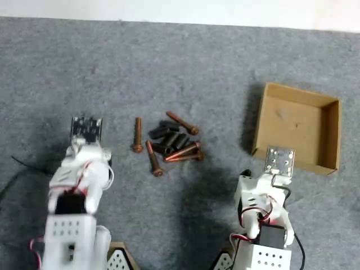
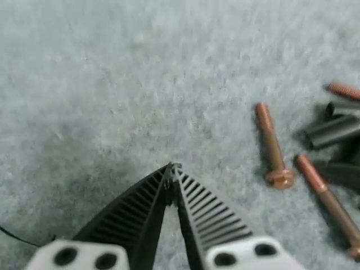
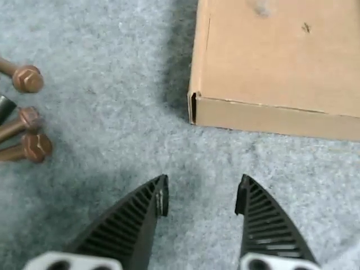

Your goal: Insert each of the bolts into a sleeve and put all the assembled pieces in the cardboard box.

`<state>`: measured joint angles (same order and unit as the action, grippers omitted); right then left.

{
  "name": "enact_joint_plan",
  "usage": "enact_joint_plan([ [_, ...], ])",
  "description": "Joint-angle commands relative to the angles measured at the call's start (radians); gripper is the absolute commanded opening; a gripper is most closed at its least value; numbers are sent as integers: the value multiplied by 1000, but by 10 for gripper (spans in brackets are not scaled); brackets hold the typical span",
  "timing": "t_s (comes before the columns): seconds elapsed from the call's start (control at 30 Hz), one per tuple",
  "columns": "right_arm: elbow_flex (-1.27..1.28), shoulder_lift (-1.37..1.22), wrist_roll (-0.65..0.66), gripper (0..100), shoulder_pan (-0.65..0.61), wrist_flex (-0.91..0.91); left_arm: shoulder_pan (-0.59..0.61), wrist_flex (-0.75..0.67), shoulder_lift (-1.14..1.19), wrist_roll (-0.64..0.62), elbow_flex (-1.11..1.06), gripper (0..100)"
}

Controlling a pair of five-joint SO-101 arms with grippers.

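Observation:
Several copper bolts (image 1: 138,135) and black sleeves (image 1: 169,136) lie in a loose pile on the grey carpet at the middle of the high view. The cardboard box (image 1: 297,126) sits to the right with nothing in it. My left gripper (image 2: 173,169) is shut and holds nothing; it hovers over bare carpet left of the pile, a bolt (image 2: 272,145) and sleeves (image 2: 333,131) lying off to its side. My right gripper (image 3: 201,196) stands open just in front of the box wall (image 3: 270,117), with bolt heads (image 3: 28,79) off to one side.
Grey carpet (image 1: 180,62) covers the whole table, with open room behind the pile and between the two arms. The arm bases (image 1: 73,236) stand at the near edge. A black cable (image 1: 22,166) trails at the left.

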<state>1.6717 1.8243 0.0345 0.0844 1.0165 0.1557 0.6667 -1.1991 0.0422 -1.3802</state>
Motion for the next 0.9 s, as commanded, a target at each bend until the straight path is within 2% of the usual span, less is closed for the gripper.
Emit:
enact_joint_plan([
  [0.0,113,12,-5,182,10,4,10,-40,311,5,150,7],
  [0.13,110,12,-5,182,5,4,10,-40,452,2,234,7],
  [0.33,10,13,-9,182,4,18,7,-40,374,5,200,7],
  [0.4,-56,13,-75,182,-7,28,10,-40,328,6,171,7],
  [0.47,-105,12,-150,182,-82,27,42,-44,300,6,151,7],
  [0.57,-147,10,-130,183,-263,5,97,-44,286,0,145,7],
  [0.63,-143,2,-124,183,-337,-38,102,-46,286,0,145,7],
  [0.77,-156,-124,-124,183,-355,-119,101,-77,286,0,143,7],
  [0.87,-242,-317,-126,183,-358,-206,101,-81,286,-2,142,7],
])
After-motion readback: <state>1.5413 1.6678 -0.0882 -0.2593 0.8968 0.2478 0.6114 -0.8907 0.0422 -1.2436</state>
